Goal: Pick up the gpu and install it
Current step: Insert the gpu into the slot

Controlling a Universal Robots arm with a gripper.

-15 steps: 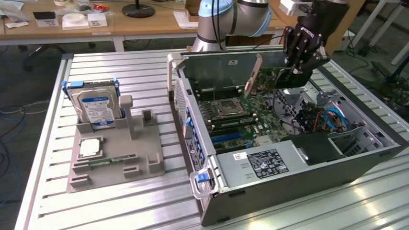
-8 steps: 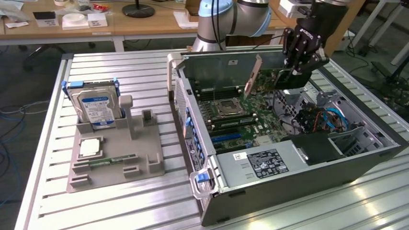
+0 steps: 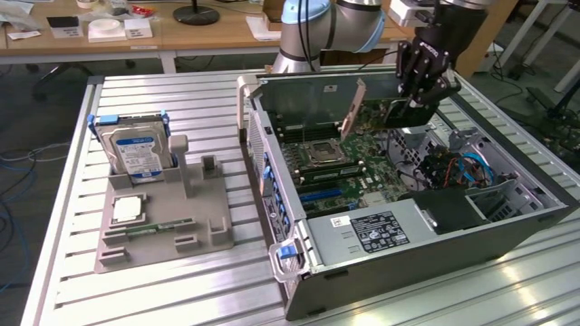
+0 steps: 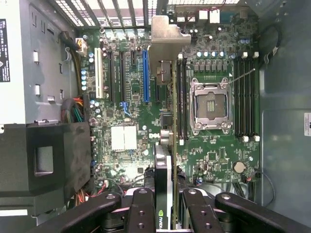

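The gpu point(image 3: 404, 115) is a thin black card with a pale metal end bracket point(image 3: 352, 107). It hangs over the motherboard point(image 3: 358, 173) inside the open computer case point(image 3: 426, 255), toward the far end. My gripper point(image 3: 419, 102) is shut on its upper edge from above. In the wrist view the gpu point(image 4: 171, 111) shows edge-on between my black fingers point(image 4: 142, 208), its bracket point(image 4: 167, 36) pointing at the case's rear wall. It hovers between the blue slot point(image 4: 145, 77) and the memory slots next to the CPU socket point(image 4: 210, 104).
On the exterior view's left, a grey fixture point(image 3: 159, 234) holds a blue-labelled hard drive point(image 3: 136, 151), a CPU point(image 3: 127, 209) and a green memory stick point(image 3: 154, 229). The case walls, a black shroud point(image 4: 43, 160), the power supply point(image 3: 376, 231) and cables point(image 3: 458, 170) crowd the board.
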